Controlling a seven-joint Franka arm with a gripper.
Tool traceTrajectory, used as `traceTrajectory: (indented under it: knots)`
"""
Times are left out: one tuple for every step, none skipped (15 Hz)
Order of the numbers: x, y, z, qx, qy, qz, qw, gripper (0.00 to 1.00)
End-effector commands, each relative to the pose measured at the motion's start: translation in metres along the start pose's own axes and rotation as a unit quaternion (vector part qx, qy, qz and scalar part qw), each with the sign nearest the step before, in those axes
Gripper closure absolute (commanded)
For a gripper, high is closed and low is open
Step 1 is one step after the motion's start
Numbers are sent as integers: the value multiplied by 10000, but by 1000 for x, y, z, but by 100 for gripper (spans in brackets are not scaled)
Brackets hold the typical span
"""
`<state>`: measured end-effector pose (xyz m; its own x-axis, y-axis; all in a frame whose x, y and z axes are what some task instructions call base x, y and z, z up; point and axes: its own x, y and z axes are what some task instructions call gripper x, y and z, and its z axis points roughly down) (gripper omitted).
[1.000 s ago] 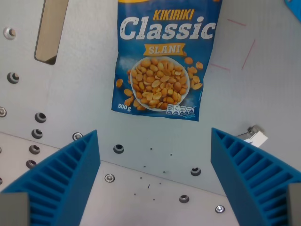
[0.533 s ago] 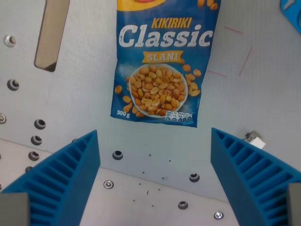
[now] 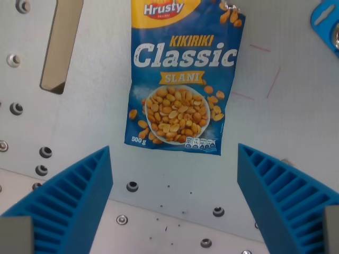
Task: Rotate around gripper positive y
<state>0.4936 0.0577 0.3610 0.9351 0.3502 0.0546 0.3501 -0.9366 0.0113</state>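
A blue peanut bag [image 3: 181, 79] printed "Hrusty KIKIRIKI Classic SLANI 500 g" lies flat on a grey metal table [image 3: 95, 127] dotted with bolt holes. The gripper [image 3: 175, 203] hangs above it, its 2 blue ribbed fingers [image 3: 69, 203] spread wide with nothing between them. A slot [image 3: 61, 45] opens far left; a blue object [image 3: 327, 24] shows far right.

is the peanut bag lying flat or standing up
Lying flat. The peanut bag rests face up on the grey table, its whole printed front visible from above, beyond the open gripper, which holds nothing.
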Motion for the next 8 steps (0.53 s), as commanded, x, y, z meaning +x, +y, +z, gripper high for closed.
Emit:
traceTrajectory:
  knots:
    - [-12, -2, 1, 42, 1175, -11, 9931, 0]
    - [-12, -2, 1, 42, 1241, -11, 9923, 0]
    - [-12, -2, 1, 42, 1308, -10, 9914, 0]
    - [-12, -2, 1, 42, 1374, -10, 9905, 0]
    - [-12, -2, 1, 42, 1440, -10, 9896, 0]
    - [-12, -2, 1, 42, 1506, -9, 9886, 0]
    - [-12, -2, 1, 42, 1571, -9, 9876, 0]
    - [-12, -2, 1, 42, 1637, -9, 9865, 0]
